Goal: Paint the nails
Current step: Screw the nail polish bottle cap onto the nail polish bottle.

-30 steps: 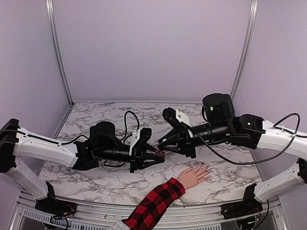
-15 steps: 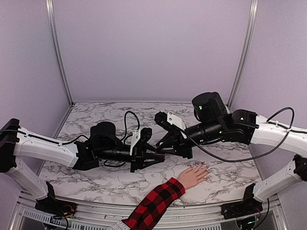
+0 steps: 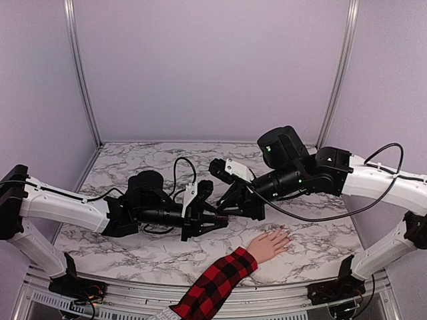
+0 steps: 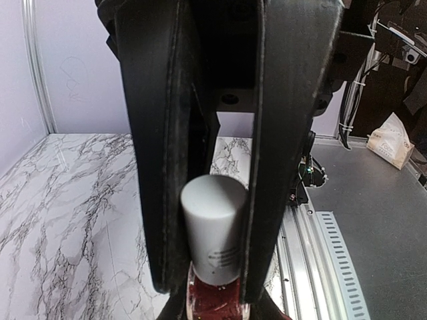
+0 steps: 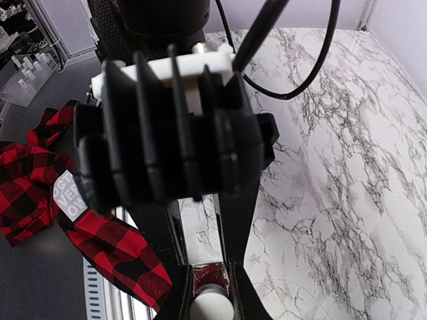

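Observation:
My left gripper [image 4: 215, 305] is shut on a small dark-red polish bottle [image 4: 213, 299], held above the table's middle. Its white cap [image 4: 215, 227] sits on the bottle's neck between the long black fingers [image 4: 167, 167] of my right gripper [image 5: 212, 303], which is shut on the cap [image 5: 212, 309]. In the top view the two grippers meet tip to tip, left [image 3: 217, 219] and right [image 3: 226, 212]. The pale hand [image 3: 269, 244] lies flat on the table just in front of them, its plaid sleeve [image 3: 213, 285] running to the near edge. The nails are too small to make out.
The marble tabletop [image 3: 120, 160] is boxed in by lilac walls with metal posts [image 3: 81, 73] at the back corners. A metal rail [image 3: 133, 300] runs along the near edge. Black cables [image 3: 183, 163] loop over both wrists.
My right arm has turned and dipped a little, its fingers still meeting the left gripper at the bottle. The left arm and the hand have stayed still.

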`<control>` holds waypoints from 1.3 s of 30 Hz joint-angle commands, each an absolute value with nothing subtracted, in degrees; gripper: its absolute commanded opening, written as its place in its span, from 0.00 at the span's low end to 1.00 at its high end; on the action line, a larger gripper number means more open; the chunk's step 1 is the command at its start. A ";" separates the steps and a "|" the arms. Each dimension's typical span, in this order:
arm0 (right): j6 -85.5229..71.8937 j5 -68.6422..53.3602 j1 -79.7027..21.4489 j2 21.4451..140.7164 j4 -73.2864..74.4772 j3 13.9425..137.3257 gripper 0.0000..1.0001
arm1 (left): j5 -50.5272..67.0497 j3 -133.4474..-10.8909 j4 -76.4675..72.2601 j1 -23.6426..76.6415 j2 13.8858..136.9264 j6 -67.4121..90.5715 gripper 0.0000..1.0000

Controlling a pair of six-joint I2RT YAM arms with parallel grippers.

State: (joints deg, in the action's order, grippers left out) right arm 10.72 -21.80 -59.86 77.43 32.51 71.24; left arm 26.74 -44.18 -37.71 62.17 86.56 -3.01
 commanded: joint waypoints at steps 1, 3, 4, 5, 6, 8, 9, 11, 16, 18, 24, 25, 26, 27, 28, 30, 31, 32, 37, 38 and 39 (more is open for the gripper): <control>10.99 -19.80 -60.20 78.38 35.49 73.44 0.12 | 26.94 -47.11 -40.96 62.39 86.22 -3.98 0.00; 10.90 -19.50 -60.20 78.07 35.14 73.51 0.15 | 26.77 -47.18 -40.89 62.34 86.20 -4.00 0.00; 10.83 -19.42 -60.19 77.86 35.00 73.47 0.16 | 26.74 -47.07 -40.87 62.34 86.22 -3.99 0.00; 10.81 -19.28 -60.15 77.61 34.79 73.37 0.16 | 26.69 -47.03 -40.88 62.32 86.15 -4.05 0.00; 10.71 -19.12 -60.20 77.42 34.57 73.39 0.17 | 26.64 -47.07 -40.82 62.31 86.14 -4.07 0.00; 10.72 -19.07 -60.20 76.83 34.08 73.10 0.21 | 26.50 -46.90 -40.79 62.31 85.98 -4.26 0.00; 10.65 -19.07 -60.21 76.51 33.84 73.04 0.24 | 26.34 -46.87 -40.85 62.31 85.89 -4.30 0.00; 10.55 -18.99 -60.19 76.06 33.45 72.75 0.33 | 26.21 -46.90 -40.83 62.23 85.74 -4.32 0.00; 10.37 -18.51 -60.17 74.63 32.27 71.86 0.48 | 26.28 -47.02 -40.77 62.21 85.93 -4.22 0.00; 10.29 -18.37 -60.20 74.09 31.81 71.46 0.51 | 26.49 -47.06 -40.70 62.16 86.01 -4.06 0.00; 9.87 -17.20 -60.20 71.77 29.51 69.26 0.57 | 26.44 -46.99 -40.73 62.14 85.61 -4.11 0.00; 9.85 -17.08 -60.20 71.32 28.87 68.69 0.58 | 26.52 -47.00 -40.82 62.14 85.56 -4.06 0.00; 9.84 -17.05 -60.21 70.68 28.27 68.12 0.58 | 26.67 -46.95 -40.81 62.14 85.59 -4.06 0.00; 9.80 -16.97 -60.16 69.93 27.51 67.32 0.59 | 26.94 -46.99 -40.76 62.14 85.57 -4.12 0.00; 9.72 -17.01 -60.16 69.07 26.53 66.49 0.59 | 27.44 -47.00 -40.71 62.14 85.60 -4.07 0.00; 9.90 -17.29 -60.20 67.37 24.88 65.00 0.59 | 28.62 -47.05 -40.76 62.14 85.63 -3.97 0.00; 10.05 -17.52 -60.20 66.46 24.12 64.43 0.59 | 29.19 -47.05 -40.78 62.14 85.67 -3.91 0.00; 10.25 -17.88 -60.16 65.68 23.44 63.93 0.59 | 29.78 -47.09 -40.78 62.19 85.71 -3.91 0.00; 12.08 -20.85 -60.20 64.87 23.04 64.54 0.58 | 31.71 -47.37 -40.83 62.22 85.99 -3.61 0.00; 12.43 -21.68 -60.19 65.13 23.29 64.99 0.57 | 32.07 -47.48 -40.79 62.20 86.04 -3.56 0.00; 12.85 -22.72 -60.20 65.53 23.55 65.44 0.55 | 32.57 -47.51 -40.76 62.22 86.12 -3.48 0.00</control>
State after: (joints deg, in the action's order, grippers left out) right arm 11.16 -19.20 -59.88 65.25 25.30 63.48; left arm 29.74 -45.30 -38.52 62.19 86.56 -3.64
